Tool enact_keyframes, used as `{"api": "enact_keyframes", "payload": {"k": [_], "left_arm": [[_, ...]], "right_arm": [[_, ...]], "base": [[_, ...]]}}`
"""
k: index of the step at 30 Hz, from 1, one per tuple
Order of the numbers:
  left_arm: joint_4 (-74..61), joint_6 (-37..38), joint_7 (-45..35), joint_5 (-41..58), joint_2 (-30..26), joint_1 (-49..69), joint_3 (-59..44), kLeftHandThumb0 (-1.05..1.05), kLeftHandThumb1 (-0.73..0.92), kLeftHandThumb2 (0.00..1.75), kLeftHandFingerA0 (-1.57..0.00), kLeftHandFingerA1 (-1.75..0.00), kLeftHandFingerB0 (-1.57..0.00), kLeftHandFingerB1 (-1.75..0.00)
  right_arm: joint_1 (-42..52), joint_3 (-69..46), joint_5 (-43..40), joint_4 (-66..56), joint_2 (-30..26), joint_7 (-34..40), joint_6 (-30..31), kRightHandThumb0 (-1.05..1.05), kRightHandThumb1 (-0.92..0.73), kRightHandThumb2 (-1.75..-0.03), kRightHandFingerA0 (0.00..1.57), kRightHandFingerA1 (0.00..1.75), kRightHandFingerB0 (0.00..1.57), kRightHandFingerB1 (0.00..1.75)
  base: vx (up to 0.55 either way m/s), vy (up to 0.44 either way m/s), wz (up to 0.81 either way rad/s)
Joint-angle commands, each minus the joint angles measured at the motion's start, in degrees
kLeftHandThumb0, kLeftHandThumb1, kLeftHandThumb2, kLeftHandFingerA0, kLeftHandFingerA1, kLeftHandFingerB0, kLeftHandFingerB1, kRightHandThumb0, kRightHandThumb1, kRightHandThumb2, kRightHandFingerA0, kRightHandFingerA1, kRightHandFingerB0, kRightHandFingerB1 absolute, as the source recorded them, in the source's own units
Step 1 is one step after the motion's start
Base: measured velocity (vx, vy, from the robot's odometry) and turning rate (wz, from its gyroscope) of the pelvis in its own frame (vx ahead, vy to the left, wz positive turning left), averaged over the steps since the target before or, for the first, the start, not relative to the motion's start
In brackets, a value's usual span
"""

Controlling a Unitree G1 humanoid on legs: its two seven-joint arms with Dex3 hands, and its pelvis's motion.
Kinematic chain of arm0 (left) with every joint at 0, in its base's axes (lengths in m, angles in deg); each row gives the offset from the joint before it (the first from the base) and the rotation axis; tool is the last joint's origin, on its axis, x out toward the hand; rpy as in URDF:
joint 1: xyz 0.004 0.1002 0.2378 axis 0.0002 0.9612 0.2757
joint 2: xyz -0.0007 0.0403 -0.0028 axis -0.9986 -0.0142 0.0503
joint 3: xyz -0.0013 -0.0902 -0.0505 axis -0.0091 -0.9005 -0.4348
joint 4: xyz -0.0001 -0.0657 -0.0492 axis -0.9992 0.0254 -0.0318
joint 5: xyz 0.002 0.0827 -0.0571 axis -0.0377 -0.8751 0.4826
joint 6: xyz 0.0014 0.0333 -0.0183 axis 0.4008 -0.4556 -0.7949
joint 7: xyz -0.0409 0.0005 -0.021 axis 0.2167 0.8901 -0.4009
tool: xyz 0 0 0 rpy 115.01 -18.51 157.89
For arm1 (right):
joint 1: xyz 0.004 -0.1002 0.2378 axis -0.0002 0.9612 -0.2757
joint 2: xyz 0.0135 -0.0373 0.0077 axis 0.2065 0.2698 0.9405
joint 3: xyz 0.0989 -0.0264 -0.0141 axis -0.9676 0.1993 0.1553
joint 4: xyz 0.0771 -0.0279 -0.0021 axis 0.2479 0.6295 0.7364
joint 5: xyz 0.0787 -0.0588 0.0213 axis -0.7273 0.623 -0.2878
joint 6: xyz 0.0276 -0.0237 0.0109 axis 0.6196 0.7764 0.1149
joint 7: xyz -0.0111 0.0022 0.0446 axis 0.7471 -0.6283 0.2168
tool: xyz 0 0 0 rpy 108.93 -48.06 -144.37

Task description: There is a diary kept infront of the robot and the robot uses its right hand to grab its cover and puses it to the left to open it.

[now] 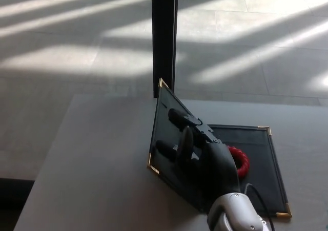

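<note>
On the grey tabletop (pixel 92 154), just in front of the dark post (pixel 164 36), the diary (pixel 256 159) lies with its cover (pixel 166 126) swung past upright and leaning left. The right robot hand (pixel 197 151) grasps nothing; its fingers (pixel 182 119) spread flat against the cover's inner face. The opening push looks nearly complete, and the next move calls for pressing the cover leftward until it lies flat.

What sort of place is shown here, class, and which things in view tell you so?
Probably an indoor hall or lobby: a tiled floor streaked with sunlight, a dark pillar, and a plain table holding a diary.
</note>
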Motion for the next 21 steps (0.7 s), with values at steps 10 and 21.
{"api": "enact_keyframes", "payload": {"k": [10,21], "left_arm": [[0.38,-0.92,-0.12,-0.53,-1.78,-2.76,2.20,-1.05,0.92,1.20,-0.35,-1.62,-0.26,-1.38],[0.90,-0.74,0.55,-1.60,-2.49,-5.46,4.50,-1.05,0.92,1.18,-0.36,-1.60,-0.28,-1.39]], "right_arm": [[-11.67,-9.84,10.90,22.62,-5.57,-2.31,-5.85,-0.63,-0.92,-0.81,0.36,0.65,0.24,0.49],[-19.67,-9.10,16.05,38.45,-1.65,-2.83,-9.89,-0.59,-0.71,-1.14,0.51,0.72,0.16,0.52]], "base": [[0.00,0.000,0.00],[0.00,0.000,0.00]]}}
